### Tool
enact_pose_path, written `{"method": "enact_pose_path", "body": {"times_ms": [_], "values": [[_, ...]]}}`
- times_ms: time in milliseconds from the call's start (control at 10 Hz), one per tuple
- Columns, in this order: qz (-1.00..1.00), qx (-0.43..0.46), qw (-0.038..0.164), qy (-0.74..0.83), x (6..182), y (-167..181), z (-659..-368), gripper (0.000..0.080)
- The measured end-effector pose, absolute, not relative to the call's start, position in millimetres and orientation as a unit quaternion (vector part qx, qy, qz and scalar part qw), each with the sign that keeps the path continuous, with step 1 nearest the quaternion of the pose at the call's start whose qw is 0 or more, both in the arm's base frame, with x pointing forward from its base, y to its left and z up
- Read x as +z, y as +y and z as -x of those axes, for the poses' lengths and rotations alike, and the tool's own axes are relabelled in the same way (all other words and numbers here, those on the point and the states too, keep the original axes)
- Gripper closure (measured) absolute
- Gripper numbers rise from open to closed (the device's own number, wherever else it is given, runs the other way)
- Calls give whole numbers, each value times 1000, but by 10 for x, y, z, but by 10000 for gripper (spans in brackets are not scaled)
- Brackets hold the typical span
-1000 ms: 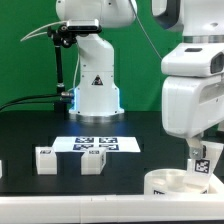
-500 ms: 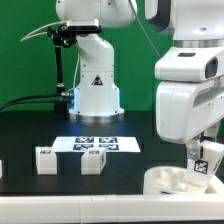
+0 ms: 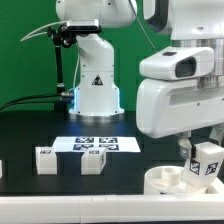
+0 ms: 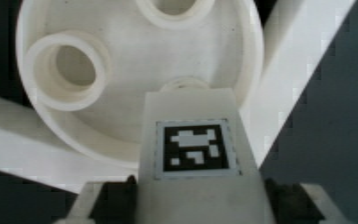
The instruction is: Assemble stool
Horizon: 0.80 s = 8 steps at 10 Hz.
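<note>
My gripper (image 3: 205, 160) is shut on a white stool leg (image 3: 207, 163) with a black-and-white tag and holds it standing in a socket of the round seat disc (image 3: 168, 181) at the front of the exterior view's right. In the wrist view the leg (image 4: 197, 140) sits between my fingers (image 4: 108, 203) and points at the seat (image 4: 114, 70), close to another of its round sockets. Two more legs (image 3: 45, 159) (image 3: 92, 160) stand on the table at the exterior view's left.
The marker board (image 3: 97, 145) lies flat on the black table behind the two loose legs. A white border rail (image 4: 309, 70) runs beside the seat. The robot base (image 3: 95, 85) stands at the back. A small white part (image 3: 2, 168) shows at the left edge.
My arm has moved toward the exterior view's left, and my gripper has closed on the leg. The seat has turned a little; the loose legs have not moved.
</note>
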<state>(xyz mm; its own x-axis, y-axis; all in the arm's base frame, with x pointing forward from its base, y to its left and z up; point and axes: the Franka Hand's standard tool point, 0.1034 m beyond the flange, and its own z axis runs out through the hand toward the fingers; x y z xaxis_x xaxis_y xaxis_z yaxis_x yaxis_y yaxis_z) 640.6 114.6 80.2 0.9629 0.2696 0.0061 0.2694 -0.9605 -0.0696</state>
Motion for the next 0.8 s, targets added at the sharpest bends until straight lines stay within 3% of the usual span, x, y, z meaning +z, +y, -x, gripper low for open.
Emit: {"method": "enact_pose_path", "body": {"times_ms": [400,800], "values": [[982,7,28,185,800,1122,-6408,462],[959,11,26,283,796,1118,-6403,462]]}}
